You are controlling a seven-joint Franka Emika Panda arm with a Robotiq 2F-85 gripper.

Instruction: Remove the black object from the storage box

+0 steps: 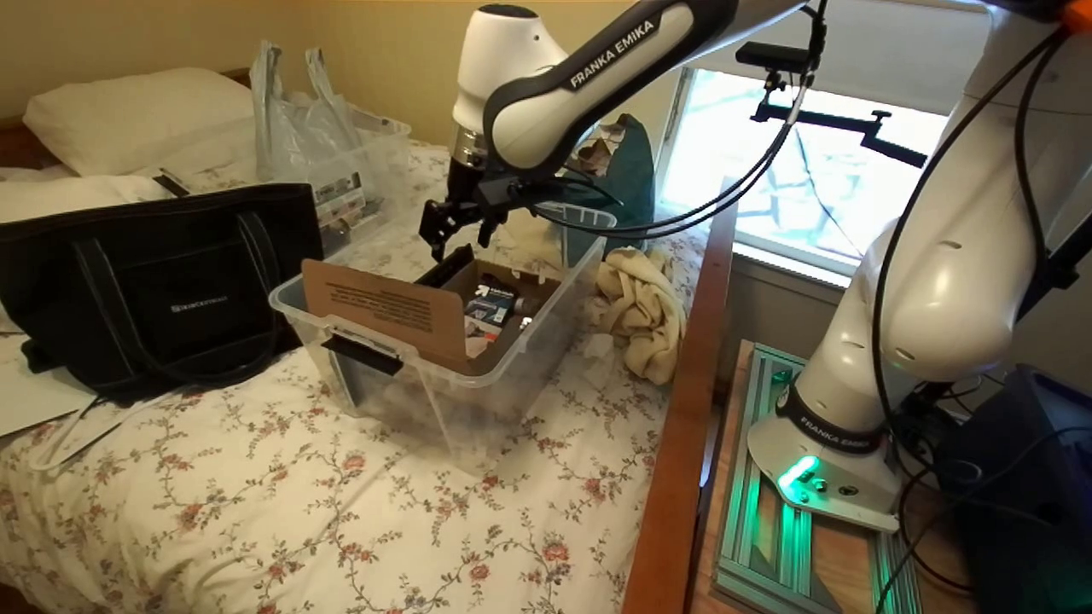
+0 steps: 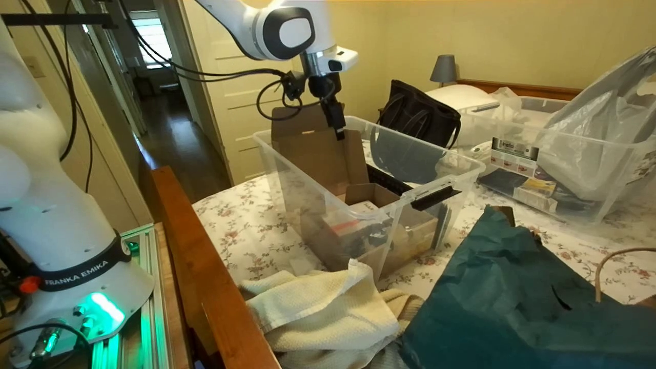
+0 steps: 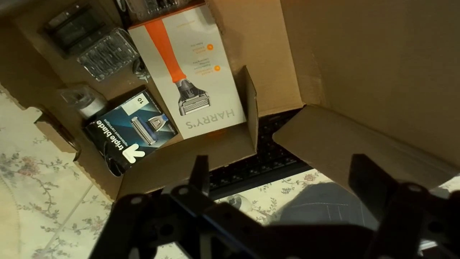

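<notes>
Two fingers point(image 3: 199, 174) held wide apart over one storage box point(image 1: 426, 401)
Below the fingers, one black keyboard point(image 3: 248, 172) is seen inside the storage box, just beside one cardboard carton point(image 3: 266, 72), in which one Harry's pack point(image 3: 187, 72) and one triple-blade pack point(image 3: 131, 129) are contained.

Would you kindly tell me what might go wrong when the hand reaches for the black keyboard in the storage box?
The open hand could snag the cardboard flap, which overlaps part of the keyboard in the wrist view.
The keyboard runs close beside the carton, so grasping it might drag the carton and disturb the Harry's box inside.
Lifting it could also bump the storage box.
</notes>
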